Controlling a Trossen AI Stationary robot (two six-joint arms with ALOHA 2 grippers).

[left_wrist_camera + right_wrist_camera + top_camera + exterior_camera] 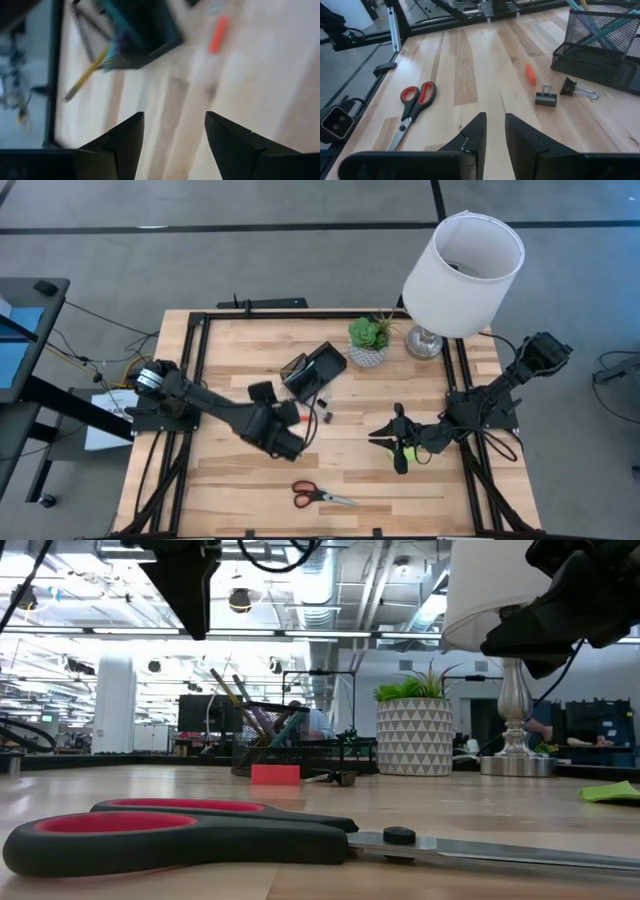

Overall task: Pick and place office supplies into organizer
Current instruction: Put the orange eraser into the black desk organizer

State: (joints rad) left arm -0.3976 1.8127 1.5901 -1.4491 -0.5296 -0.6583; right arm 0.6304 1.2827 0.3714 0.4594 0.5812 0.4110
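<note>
The red-handled scissors [320,495] [180,835] [415,100] lie flat near the table's near edge. The black mesh organizer [318,370] [145,30] [600,40] stands mid-table with pens sticking out of it. A small orange item [219,34] [530,74] lies on the wood just in front of it. The lime-green sticky pad [406,453] [610,792] lies flat under my right gripper [392,435] [495,125], which hangs above it with a narrow gap between its fingers. My left gripper [290,430] [175,135] is open and raised near the organizer, holding nothing.
Two black binder clips [546,97] [577,90] lie beside the orange item. A potted plant [369,340] [413,725] and a white-shaded lamp [462,265] stand at the far right. Bare wood lies between the scissors and the organizer.
</note>
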